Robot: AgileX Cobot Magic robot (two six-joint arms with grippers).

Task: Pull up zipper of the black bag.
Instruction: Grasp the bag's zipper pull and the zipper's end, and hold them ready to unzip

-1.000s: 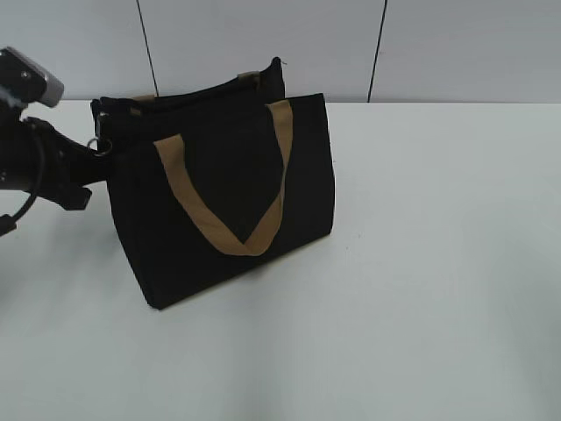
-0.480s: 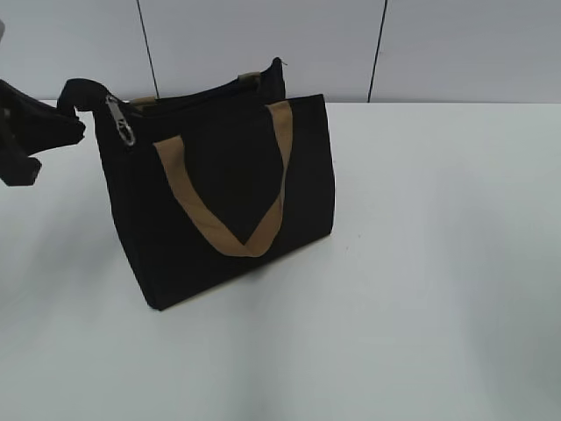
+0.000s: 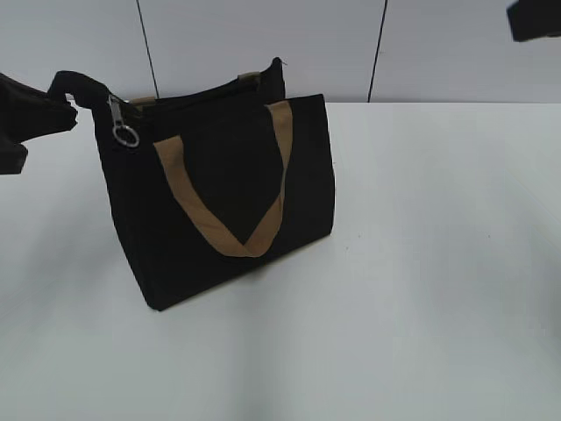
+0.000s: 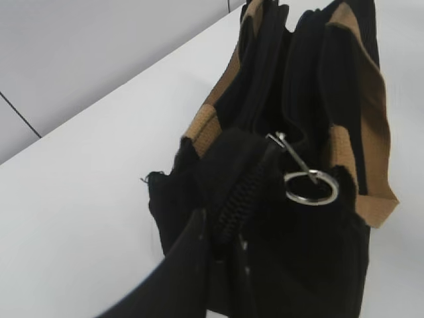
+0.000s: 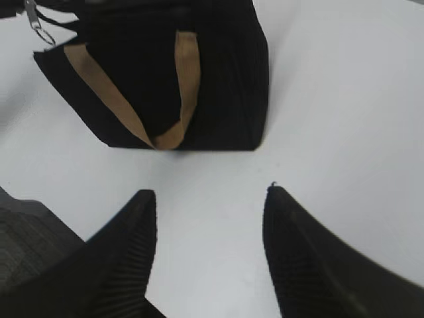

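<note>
The black bag (image 3: 228, 175) stands upright on the white table, with tan strap handles (image 3: 219, 232) on its side. The zipper (image 3: 188, 92) runs along its top edge. Its silvery pull (image 3: 117, 114) with a ring hangs at the bag's left end, free of both grippers. My left gripper (image 3: 54, 103) is shut on the black fabric tail at the zipper's left end (image 4: 238, 195) and holds it raised and stretched to the left. In the left wrist view the jaws (image 4: 222, 228) pinch that tail just below the pull (image 4: 295, 159). My right gripper (image 5: 209, 192) is open and empty, high at the right (image 3: 535, 19), far from the bag (image 5: 218, 79).
The white table (image 3: 438, 263) stretches to the right of and in front of the bag. A grey panelled wall (image 3: 263, 35) stands close behind the bag. A dark floor patch (image 5: 26, 232) shows beyond the table edge in the right wrist view.
My left gripper has moved up and left, lifting the bag's end tail; the pull now hangs down below it. The right gripper has come into view at the top right.
</note>
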